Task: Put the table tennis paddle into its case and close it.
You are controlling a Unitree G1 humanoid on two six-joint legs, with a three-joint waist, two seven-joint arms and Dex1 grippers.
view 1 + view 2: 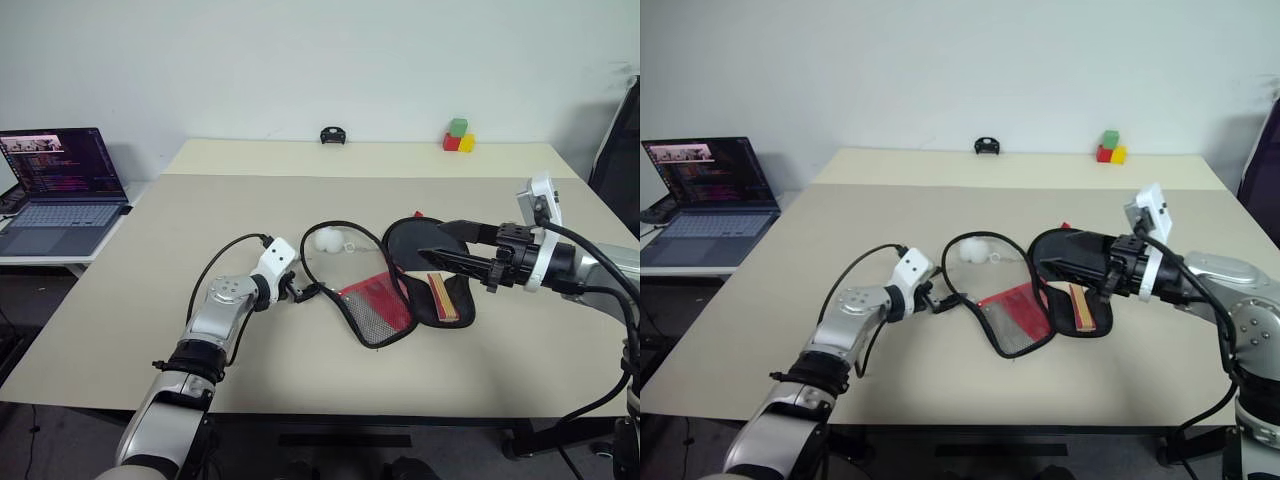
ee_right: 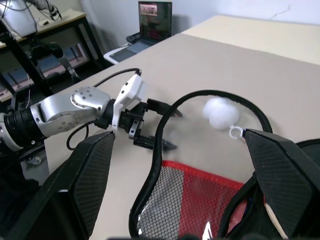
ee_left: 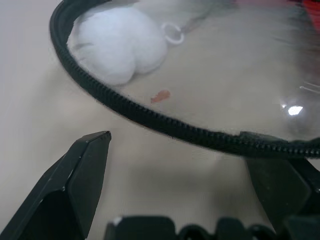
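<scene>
I am seeing the table tennis paddle (image 1: 442,296) already lying in the open case (image 1: 375,305); I am spreading my left gripper (image 2: 159,125) at its zipper rim, my right gripper (image 1: 452,247) hovering empty; zipping remains

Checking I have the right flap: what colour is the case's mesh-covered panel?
Grey mesh beside red on the case, clearest in the right wrist view.
</scene>
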